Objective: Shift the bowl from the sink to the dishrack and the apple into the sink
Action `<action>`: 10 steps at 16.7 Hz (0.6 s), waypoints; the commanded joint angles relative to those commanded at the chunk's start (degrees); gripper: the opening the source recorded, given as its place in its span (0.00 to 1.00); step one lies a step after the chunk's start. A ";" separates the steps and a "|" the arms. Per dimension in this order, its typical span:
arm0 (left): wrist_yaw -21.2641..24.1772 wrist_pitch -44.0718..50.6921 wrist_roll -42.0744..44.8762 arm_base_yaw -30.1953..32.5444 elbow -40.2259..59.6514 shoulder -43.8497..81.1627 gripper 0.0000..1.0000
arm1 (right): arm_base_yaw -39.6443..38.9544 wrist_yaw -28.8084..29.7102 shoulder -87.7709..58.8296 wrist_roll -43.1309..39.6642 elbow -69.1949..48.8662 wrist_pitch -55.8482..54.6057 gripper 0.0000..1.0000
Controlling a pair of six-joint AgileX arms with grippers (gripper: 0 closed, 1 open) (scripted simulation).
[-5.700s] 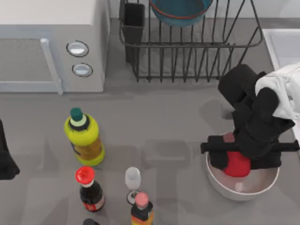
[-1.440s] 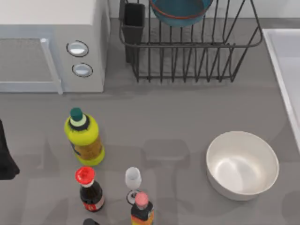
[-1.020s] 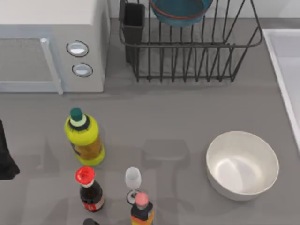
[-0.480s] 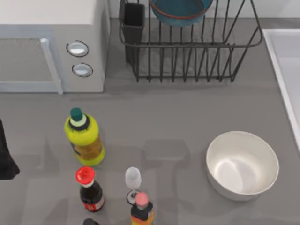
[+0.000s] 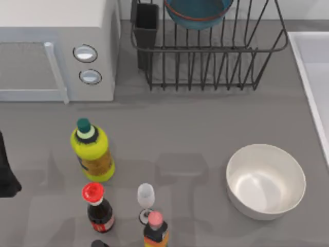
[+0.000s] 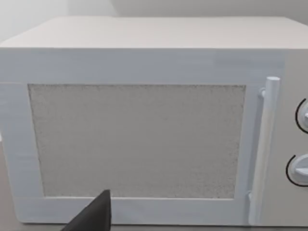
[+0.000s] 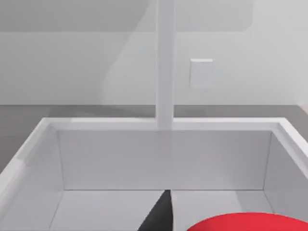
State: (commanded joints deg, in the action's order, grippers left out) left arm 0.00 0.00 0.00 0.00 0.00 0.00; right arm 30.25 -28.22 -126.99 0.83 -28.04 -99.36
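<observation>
Apple held over the sink; bowl racked.
Since 5.7 seconds ago, the right gripper point(image 7: 166, 211) is gone from the white bowl point(image 5: 266, 181). The plain red apple point(image 7: 245, 222) is grasped above the white sink point(image 7: 144, 154). The teal bowl point(image 5: 198, 11) rests in the dishrack point(image 5: 205, 51) at 12 o'clock.

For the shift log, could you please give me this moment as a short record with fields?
bowl: teal bowl in the dishrack
apple: red apple seen close under the right wrist camera, over the sink
white bowl: white bowl on the counter, nothing in it
left arm: parked at the table's left edge, facing the microwave
</observation>
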 joint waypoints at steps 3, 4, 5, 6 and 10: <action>0.00 0.00 0.00 0.00 0.00 0.00 1.00 | 0.00 0.00 0.00 0.00 0.00 0.00 0.98; 0.00 0.00 0.00 0.00 0.00 0.00 1.00 | 0.00 0.00 0.00 0.00 0.00 0.00 1.00; 0.00 0.00 0.00 0.00 0.00 0.00 1.00 | 0.00 0.00 0.00 0.00 0.00 0.00 1.00; 0.00 0.00 0.00 0.00 0.00 0.00 1.00 | 0.00 0.00 0.00 0.00 0.00 0.00 1.00; 0.00 0.00 0.00 0.00 0.00 0.00 1.00 | 0.00 0.00 0.00 0.00 0.00 0.00 1.00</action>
State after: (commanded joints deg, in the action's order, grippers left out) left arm 0.00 0.00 0.00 0.00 0.00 0.00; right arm 30.25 -28.22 -126.99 0.83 -28.04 -99.36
